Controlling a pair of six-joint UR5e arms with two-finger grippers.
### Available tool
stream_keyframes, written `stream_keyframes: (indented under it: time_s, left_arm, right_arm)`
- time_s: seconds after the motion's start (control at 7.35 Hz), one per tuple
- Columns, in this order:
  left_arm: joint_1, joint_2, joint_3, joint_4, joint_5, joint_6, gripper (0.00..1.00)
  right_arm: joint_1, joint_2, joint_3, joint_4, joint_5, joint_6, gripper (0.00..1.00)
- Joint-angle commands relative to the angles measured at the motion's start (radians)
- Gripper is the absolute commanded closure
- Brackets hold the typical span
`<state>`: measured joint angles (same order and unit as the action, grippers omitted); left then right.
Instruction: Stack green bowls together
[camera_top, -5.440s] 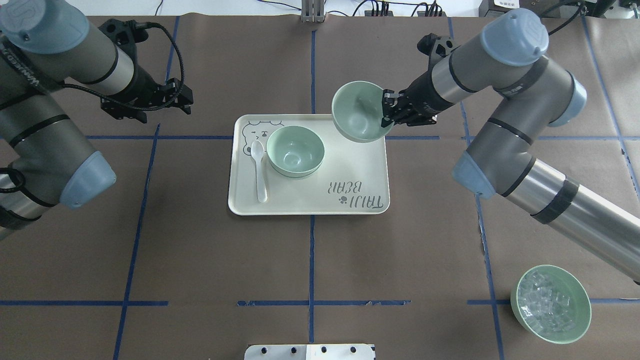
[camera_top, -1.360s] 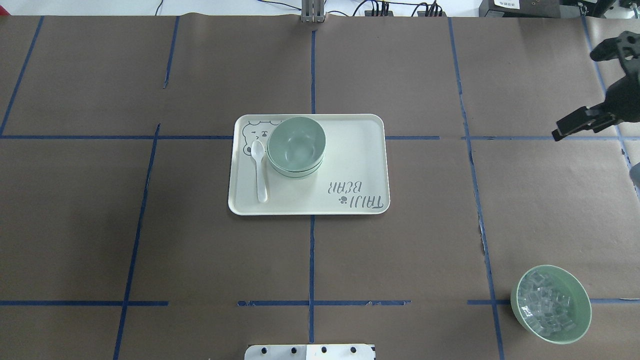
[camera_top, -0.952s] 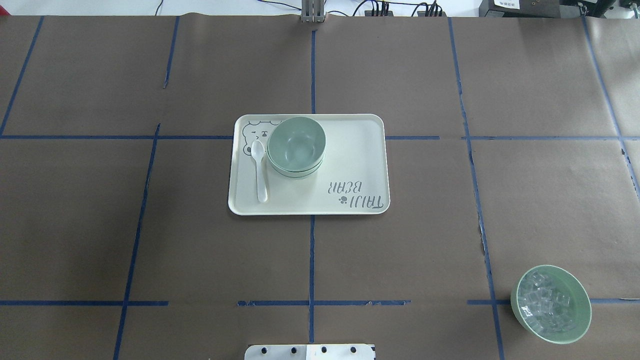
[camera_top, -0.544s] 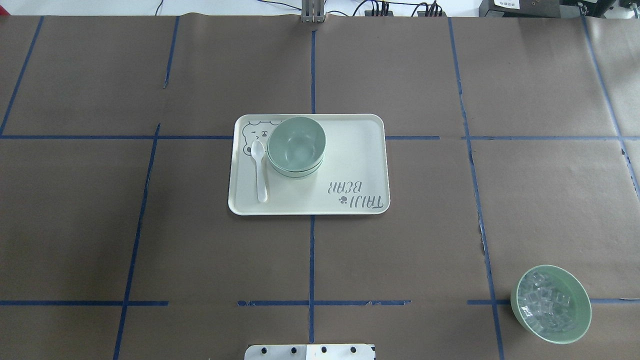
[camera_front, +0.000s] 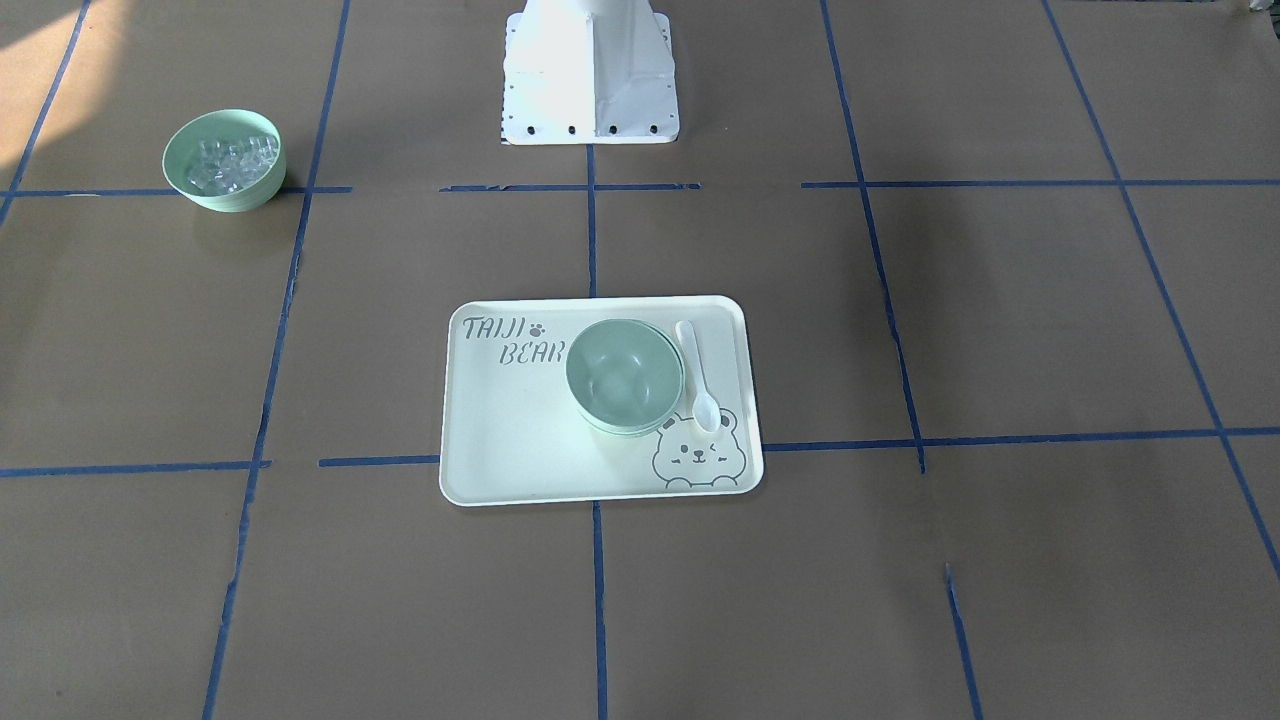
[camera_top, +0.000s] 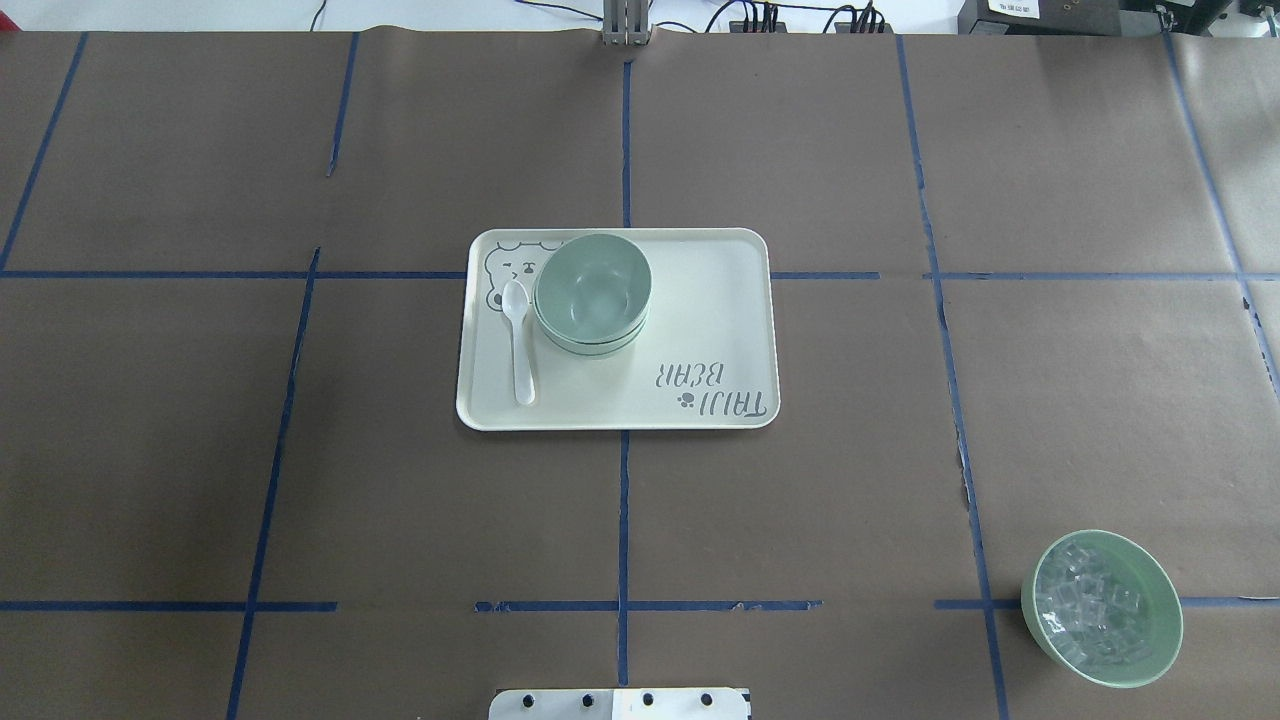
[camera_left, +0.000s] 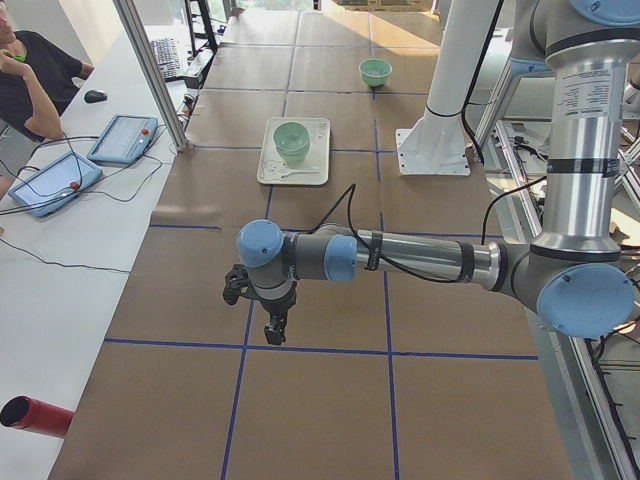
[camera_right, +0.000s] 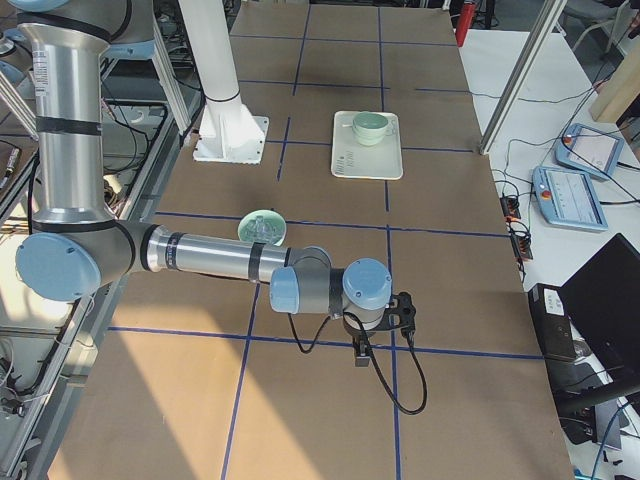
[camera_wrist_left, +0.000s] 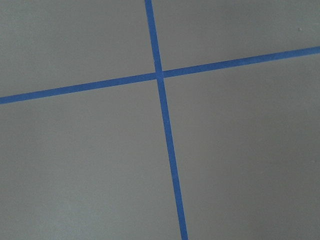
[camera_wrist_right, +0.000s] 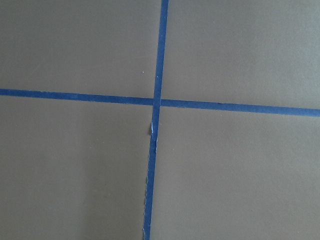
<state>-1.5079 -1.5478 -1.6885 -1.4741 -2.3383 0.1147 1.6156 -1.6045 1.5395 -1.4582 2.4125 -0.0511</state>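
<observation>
The green bowls (camera_top: 592, 290) sit nested in one stack on the far left part of the bear-print tray (camera_top: 700, 320). The stack also shows in the front view (camera_front: 624, 372) and both side views. No gripper is near it. My left gripper (camera_left: 272, 325) hangs over bare table far out at the robot's left end. My right gripper (camera_right: 362, 355) hangs over bare table far out at the right end. Each shows only in a side view, so I cannot tell whether it is open or shut. Both wrist views show only brown paper and blue tape lines.
A white spoon (camera_top: 518, 340) lies on the tray beside the stack. A green bowl of clear cubes (camera_top: 1100, 608) stands near the robot's base on its right. The white robot base (camera_front: 590, 70) stands at the table's near edge. Operator tablets lie on side tables.
The right gripper, earlier holding a bowl over the tray, has let it go onto the stack. Both arms have left the overhead view. Over the last second only the right gripper has moved.
</observation>
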Motion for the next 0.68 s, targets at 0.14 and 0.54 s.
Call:
stream_keyframes:
  time_s: [0.14, 0.54]
  left_arm:
    - [0.0, 0.0, 0.009, 0.001, 0.007, -0.003, 0.0]
    - [0.002, 0.0, 0.007, 0.002, 0.008, -0.003, 0.0]
  right_arm:
    - [0.032, -0.009, 0.036, -0.008, 0.031, 0.005, 0.0]
    - [0.032, -0.006, 0.041, -0.028, 0.033, 0.005, 0.0]
